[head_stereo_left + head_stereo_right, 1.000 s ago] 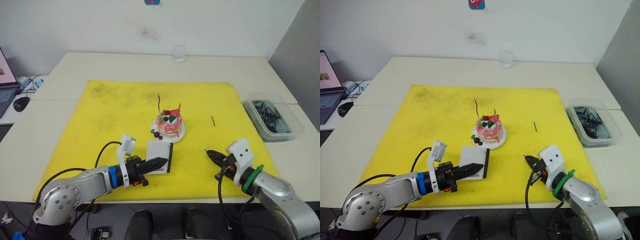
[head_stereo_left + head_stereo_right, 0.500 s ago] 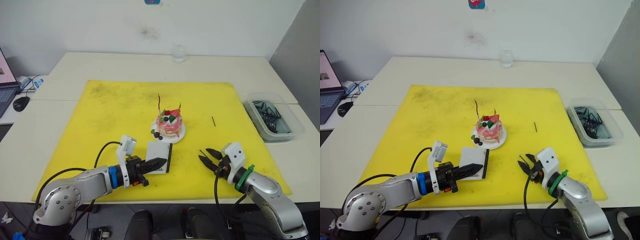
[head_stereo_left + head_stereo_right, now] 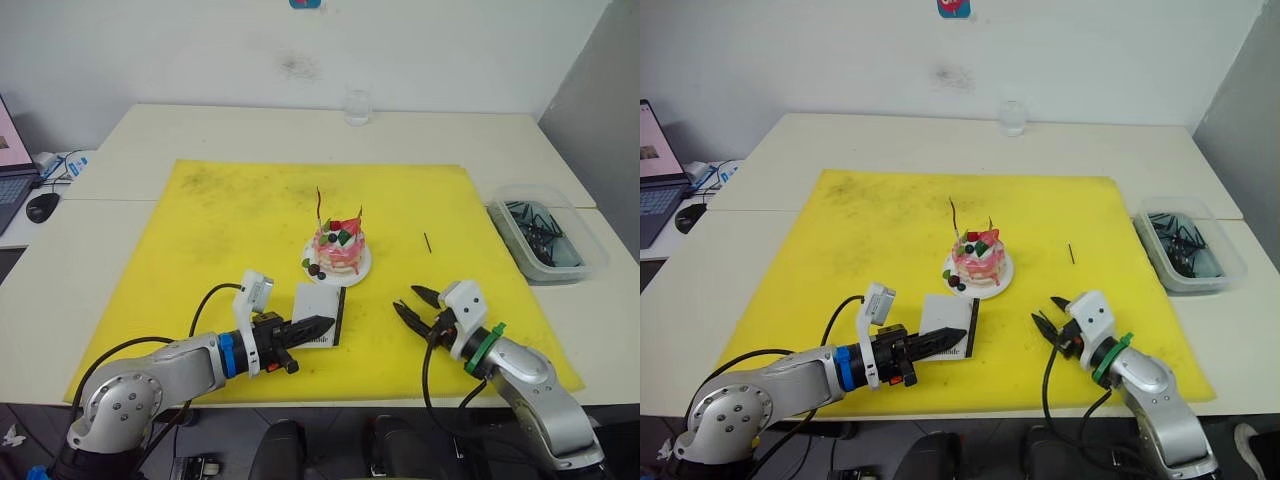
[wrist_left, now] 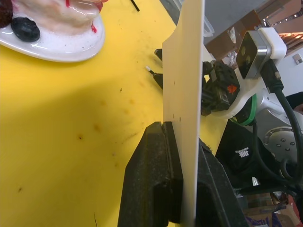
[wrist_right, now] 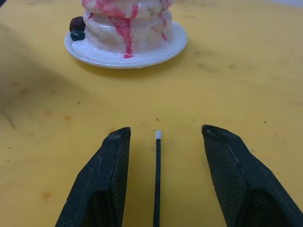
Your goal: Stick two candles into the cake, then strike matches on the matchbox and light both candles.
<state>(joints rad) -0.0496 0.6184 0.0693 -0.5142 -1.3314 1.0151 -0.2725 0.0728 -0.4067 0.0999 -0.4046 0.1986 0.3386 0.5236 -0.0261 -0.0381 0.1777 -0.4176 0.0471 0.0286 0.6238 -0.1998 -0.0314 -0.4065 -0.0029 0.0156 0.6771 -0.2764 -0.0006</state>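
The pink-and-white cake (image 3: 338, 247) sits on its white plate (image 3: 364, 268) in the middle of the yellow mat (image 3: 230, 220). Two thin candles (image 3: 319, 205) (image 3: 360, 213) stand in it. My left gripper (image 3: 318, 325) is shut on the white matchbox (image 3: 320, 313), holding it on edge (image 4: 187, 118) just in front of the cake. My right gripper (image 3: 406, 299) is open to the right of the matchbox. A dark match with a white tip (image 5: 157, 175) lies between its fingers (image 5: 109, 179), pointing at the cake (image 5: 128, 23). Another match (image 3: 426, 241) lies on the mat right of the cake.
A clear plastic bin (image 3: 545, 237) of dark items stands at the right, off the mat. A glass (image 3: 357, 106) stands at the table's back edge. A mouse (image 3: 42, 207) and a laptop corner sit at the far left.
My right gripper has gone from shut to open and has shifted a little left and forward towards the cake. The left gripper and matchbox have not moved.
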